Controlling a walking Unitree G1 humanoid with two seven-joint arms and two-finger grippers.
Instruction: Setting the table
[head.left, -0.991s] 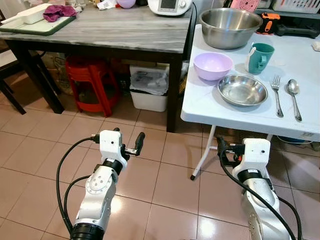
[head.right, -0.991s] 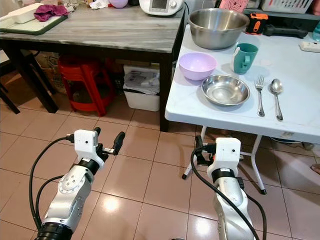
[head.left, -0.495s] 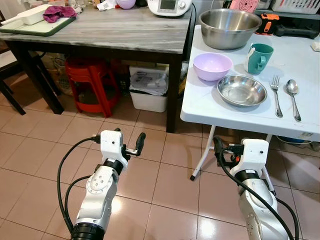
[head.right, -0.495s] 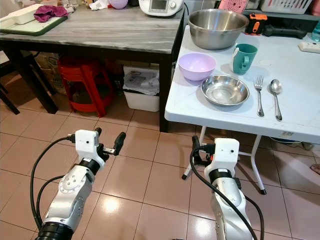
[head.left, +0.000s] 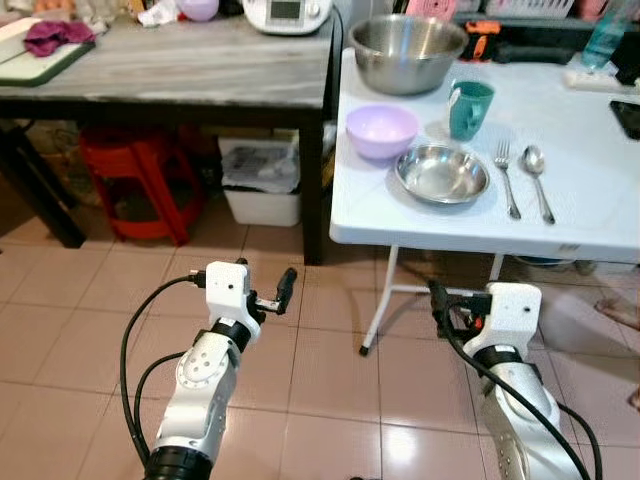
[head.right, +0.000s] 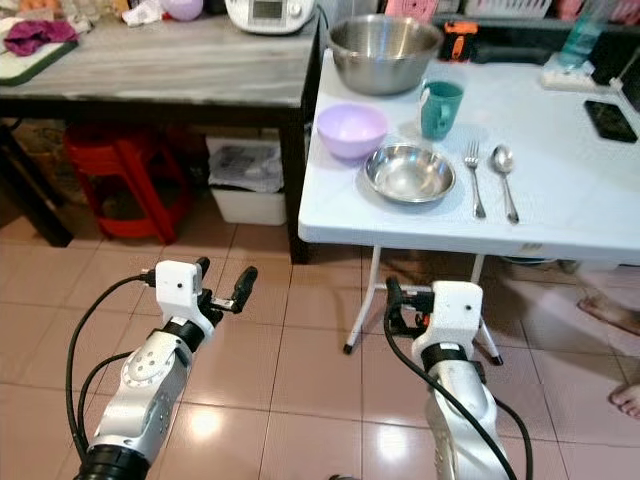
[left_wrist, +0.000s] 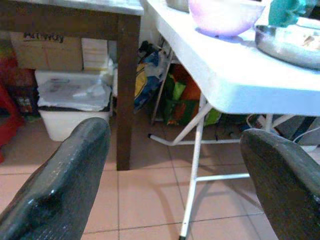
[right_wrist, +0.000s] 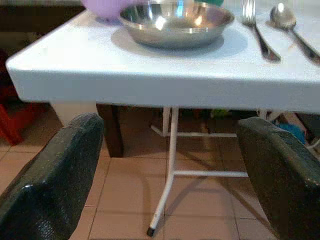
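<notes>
Steel plate (head.left: 442, 172) on white tabletop (head.left: 590, 215) lies ahead of my right gripper (head.left: 440, 305), the nearer; both jaws apart, empty.

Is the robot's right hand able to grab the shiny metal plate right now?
Probably not yet. The right hand hangs open in front of the white folding table's edge, and the shallow round steel plate sits up on top. Nothing covers the plate; the arm would need to reach forward.
</notes>
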